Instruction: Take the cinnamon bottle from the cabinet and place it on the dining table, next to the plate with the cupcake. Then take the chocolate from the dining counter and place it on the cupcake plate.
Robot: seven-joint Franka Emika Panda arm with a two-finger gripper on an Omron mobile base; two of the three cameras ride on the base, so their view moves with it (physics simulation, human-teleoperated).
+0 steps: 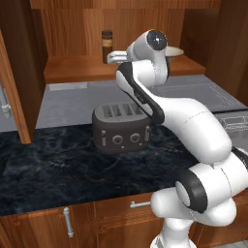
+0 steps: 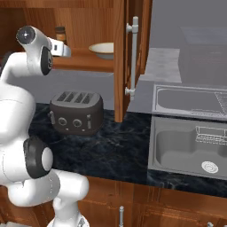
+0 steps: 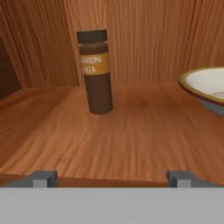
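The cinnamon bottle (image 1: 107, 46) (image 2: 60, 34) stands upright on the shelf of the open wooden cabinet (image 1: 72, 68), near its back wall. In the hand view the bottle (image 3: 96, 72) is left of centre, brown with a dark cap and a tan label band. My gripper (image 1: 112, 59) (image 2: 67, 51) hovers at the shelf's front edge, a short way before the bottle and apart from it. It is open: the two fingertips (image 3: 43, 178) stand far apart with only bare shelf (image 3: 131, 131) between them. The gripper (image 3: 113, 179) points slightly right of the bottle.
A white bowl (image 3: 208, 89) (image 2: 103, 48) sits on the shelf to the bottle's right. A dark toaster (image 1: 121, 127) stands on the black marbled counter (image 1: 48, 164) below. The cabinet door (image 2: 125, 57) hangs open on the right; a steel sink (image 2: 190, 142) lies beyond.
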